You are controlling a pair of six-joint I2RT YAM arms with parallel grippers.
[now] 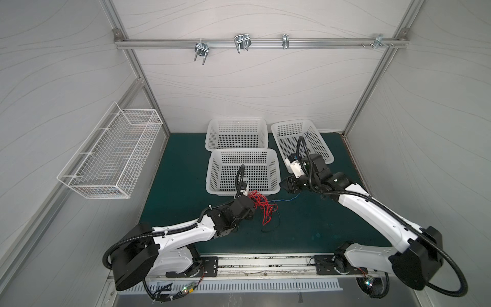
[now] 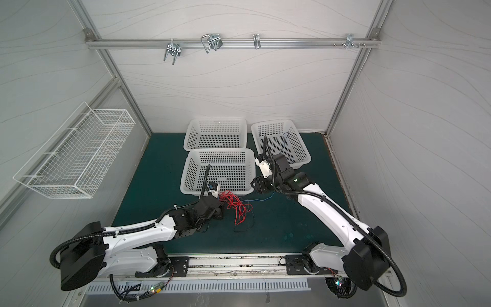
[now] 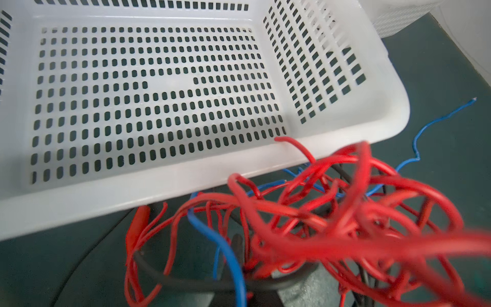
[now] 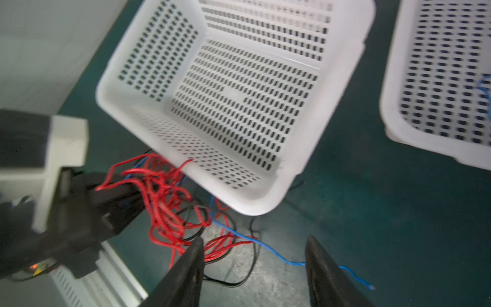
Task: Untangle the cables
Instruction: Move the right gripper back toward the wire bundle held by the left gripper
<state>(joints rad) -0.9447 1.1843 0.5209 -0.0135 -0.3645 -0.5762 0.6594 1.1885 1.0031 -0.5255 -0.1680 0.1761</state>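
Two hands share one knot. My left hand [image 1: 249,206] is clamped shut on the red mass of the cables [image 1: 261,206], pinning the tangle just beside the near rim of the front basket [image 1: 276,183], low over the green surface [image 1: 305,226]. I hold it there as an anchor, so that a strand drawn from the other side can slide free instead of dragging the whole bunch along. Red loops spill from that grip onto the surface, and a black cable [image 1: 273,226] curls out of them toward me. My right hand [image 4: 254,240] hangs with its jaws apart and nothing between them. It sits above the blue cable [image 4: 279,256], which runs out of the tangle to the right and ends loose on the surface. By my reading that strand is the easiest to win, since most of it already lies clear of the red. The right wrist view shows it passing below the gap between my fingers [image 4: 191,265], not yet touched. Another blue strand [image 2: 285,135] lies in the right-hand basket [image 1: 279,138], which suggests the baskets take the cables sorted by colour. The rear basket [image 1: 212,133] and the front one show nothing inside. Most of the knot is not yet undone.
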